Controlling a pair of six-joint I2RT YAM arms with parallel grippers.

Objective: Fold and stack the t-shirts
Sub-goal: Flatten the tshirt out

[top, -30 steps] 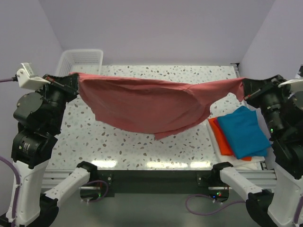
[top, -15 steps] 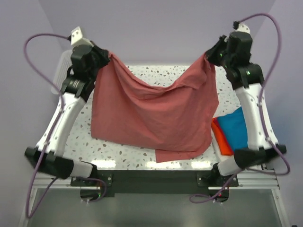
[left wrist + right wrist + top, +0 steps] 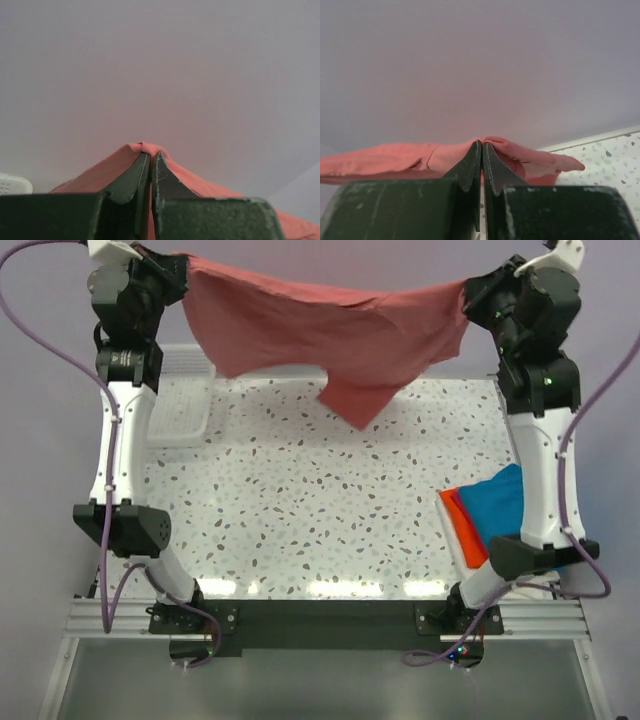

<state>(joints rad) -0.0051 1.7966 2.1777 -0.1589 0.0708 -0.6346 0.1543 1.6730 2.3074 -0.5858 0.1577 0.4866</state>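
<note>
The left gripper point(image 3: 151, 156) and right gripper point(image 3: 482, 145) each clamp a corner of the salmon-red t-shirt point(image 3: 320, 325), stretching it high above the far side of the table point(image 3: 300, 490), likely to spread it flat for folding beside the stacked teal-blue shirt point(image 3: 502, 502) and orange shirt point(image 3: 468, 532)

The salmon-red t-shirt point(image 3: 300, 325) is soft matt cloth; my left fingers point(image 3: 170, 182) look dark, matt, scuffed plastic; the speckled table point(image 3: 300, 500) shines smooth.

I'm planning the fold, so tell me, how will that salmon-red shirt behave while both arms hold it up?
Probably very floppy: the salmon-red shirt sags between the left gripper and right gripper, with one flap dangling lower. It is likely light, since two small pinches at its edges carry it. It may swing when moved.
</note>
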